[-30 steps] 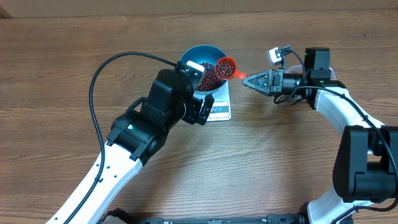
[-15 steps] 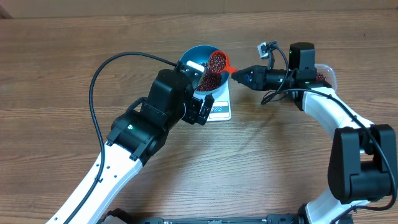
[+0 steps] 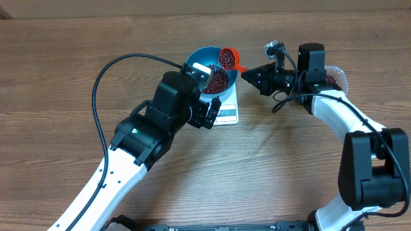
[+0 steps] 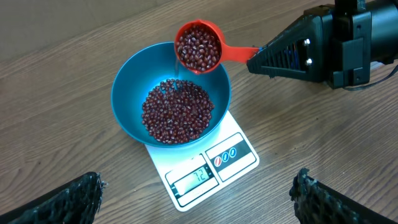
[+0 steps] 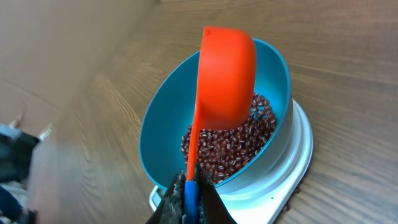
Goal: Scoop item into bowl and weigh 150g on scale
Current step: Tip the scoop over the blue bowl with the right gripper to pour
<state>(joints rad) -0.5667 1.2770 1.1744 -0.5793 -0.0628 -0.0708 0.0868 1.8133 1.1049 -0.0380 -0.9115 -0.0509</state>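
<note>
Task stage: pouring is under way; the weigh-out is judged roughly half done.
Bowl (image 4: 130, 87): the blue bowl is set on the white scale (image 4: 205, 168), centred over its rear part, with the front edge left uncovered.
Beans in bowl (image 4: 177, 112): a shallow layer of red-brown beans covers the bottom; the blue walls above it are bare.
Display (image 4: 193, 179): the window appears to read 72, about half of the target, though the digits are small.
Scoop (image 4: 239, 55): an orange measuring scoop is held above the bowl's far rim, tipped toward the inside.
Beans in scoop (image 4: 198, 46): most of a full load is seen in the cup; whether any are falling cannot be told.
Right hand (image 4: 254, 62): it is pressed together on the scoop's handle, pinching it at the end.
Left hand (image 4: 196, 199): it is spread wide and empty, held over the scale's front; nothing is touched.
Supply tub (image 3: 339, 76): a clear tub is glimpsed behind the right arm; its contents are mostly hidden.
Tabletop (image 4: 311, 137): a few spilled beans are made out near the scale.
Left to do: the scoop is to be emptied, then more is judged necessary, with smaller additions near 150 to avoid overshoot.
</note>
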